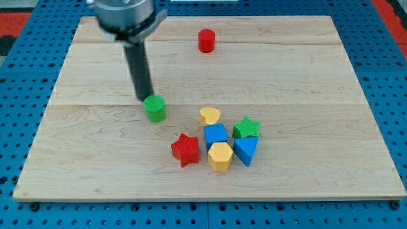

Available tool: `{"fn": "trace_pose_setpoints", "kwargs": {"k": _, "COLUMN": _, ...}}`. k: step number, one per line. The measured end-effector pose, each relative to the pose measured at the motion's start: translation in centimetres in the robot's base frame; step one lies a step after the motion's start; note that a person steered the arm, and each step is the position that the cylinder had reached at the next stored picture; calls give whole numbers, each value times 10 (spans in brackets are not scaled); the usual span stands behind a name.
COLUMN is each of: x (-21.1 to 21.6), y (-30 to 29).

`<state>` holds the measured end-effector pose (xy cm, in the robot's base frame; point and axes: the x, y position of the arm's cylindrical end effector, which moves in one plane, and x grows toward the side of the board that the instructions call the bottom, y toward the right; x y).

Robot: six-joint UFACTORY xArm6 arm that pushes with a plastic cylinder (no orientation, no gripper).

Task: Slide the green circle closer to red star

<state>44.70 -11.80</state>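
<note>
The push looks under way: my tip [145, 98] sits just at the far-left edge of the green circle [154, 109], seemingly touching it. There is no claw here, only the rod, so nothing opens or closes. The red star [185, 150] lies nearer and to the right, apart from the circle. The next move calls for a push toward the near right, kept centred so the round block does not slip aside. The circle is 1 short, upright, bright green cylinder.
</note>
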Motion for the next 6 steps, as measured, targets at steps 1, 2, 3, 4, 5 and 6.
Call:
{"fn": "trace_pose_setpoints", "kwargs": {"k": 1, "x": -10, "y": -1}}
{"fn": "trace_pose_setpoints", "kwargs": {"k": 2, "x": -37, "y": -6}}
{"fn": "trace_pose_setpoints", "kwargs": {"k": 3, "x": -29, "y": -29}}
{"fn": "trace_pose_setpoints", "kwargs": {"k": 4, "x": 21, "y": -15}}
{"fn": "trace_pose_setpoints", "kwargs": {"k": 5, "x": 50, "y": 17}}
{"fn": "trace_pose_setpoints", "kwargs": {"k": 6, "x": 37, "y": 6}}
